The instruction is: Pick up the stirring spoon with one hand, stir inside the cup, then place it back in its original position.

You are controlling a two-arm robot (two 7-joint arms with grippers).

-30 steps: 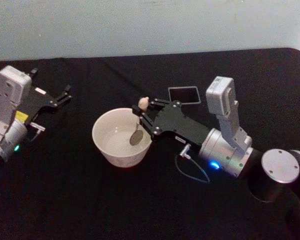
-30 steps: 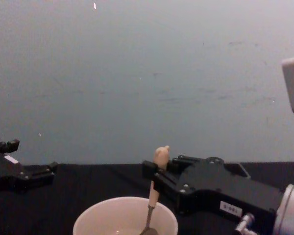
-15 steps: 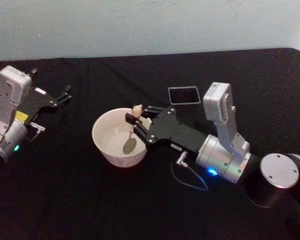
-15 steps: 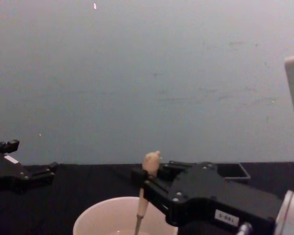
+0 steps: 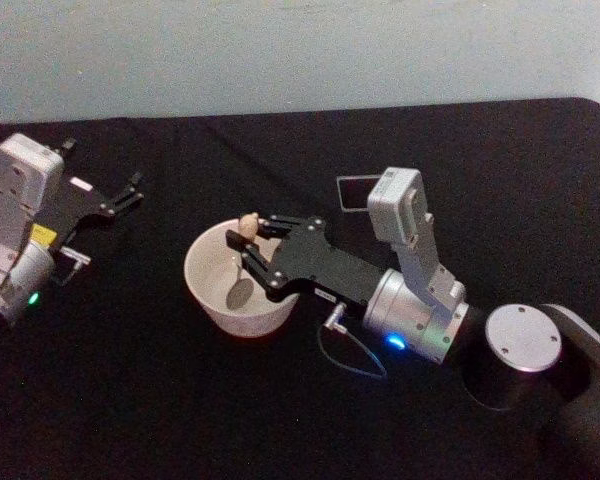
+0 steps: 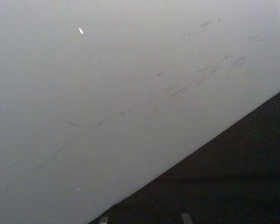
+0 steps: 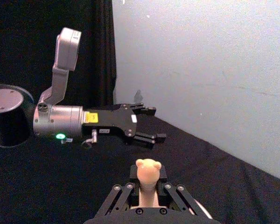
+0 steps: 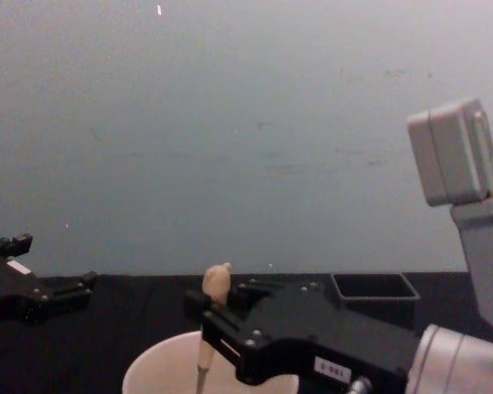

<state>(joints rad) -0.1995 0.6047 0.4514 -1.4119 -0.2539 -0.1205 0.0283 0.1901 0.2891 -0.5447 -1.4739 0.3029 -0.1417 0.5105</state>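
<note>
Cream-white at frame centre: one cup (image 5: 208,305) on black tabletop (image 5: 160,400). Grips one stirring spoon (image 5: 242,268), bowl down inside it, with right claw (image 5: 252,246); rests left claw (image 5: 130,190), fingers spread, at left edge.

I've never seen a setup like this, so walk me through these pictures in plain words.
This is a two-armed robot at a black table. One picture looks down from its head, one looks across from its chest, and one comes from each wrist. The right claw is shut on the stirring spoon, whose bowl dips inside the cream cup. The left claw is parked open at the table's left side. A dark square holder stands farther back, right of the cup.
</note>
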